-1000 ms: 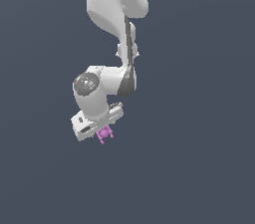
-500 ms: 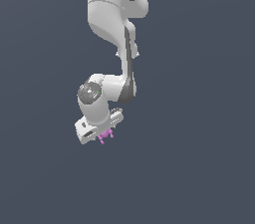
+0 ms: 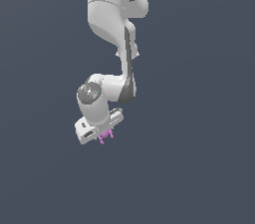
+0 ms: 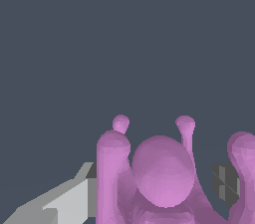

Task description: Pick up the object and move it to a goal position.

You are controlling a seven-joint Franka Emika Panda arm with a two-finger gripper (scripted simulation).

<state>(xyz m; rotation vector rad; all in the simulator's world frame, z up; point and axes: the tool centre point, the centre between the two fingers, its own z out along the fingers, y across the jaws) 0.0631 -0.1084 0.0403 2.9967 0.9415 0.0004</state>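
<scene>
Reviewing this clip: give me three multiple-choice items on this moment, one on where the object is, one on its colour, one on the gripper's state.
1. Where is the object?
A. Lying apart from the arm at the exterior view's right
B. At the gripper, under the white hand
C. Resting on top of the arm's upper link

2. What colour is the object?
A. Green
B. Yellow
C. Pink-purple

3. What is the gripper's state?
A. Shut on the object
B. Wide open with nothing in it
C. Out of every view

Answers:
1 B: in the exterior view the object sits right below the white hand.
2 C: the wrist view shows its rounded centre and stubby protrusions in pink-purple.
3 A: the wrist view shows a finger against the object's side, another at its far side.
</scene>
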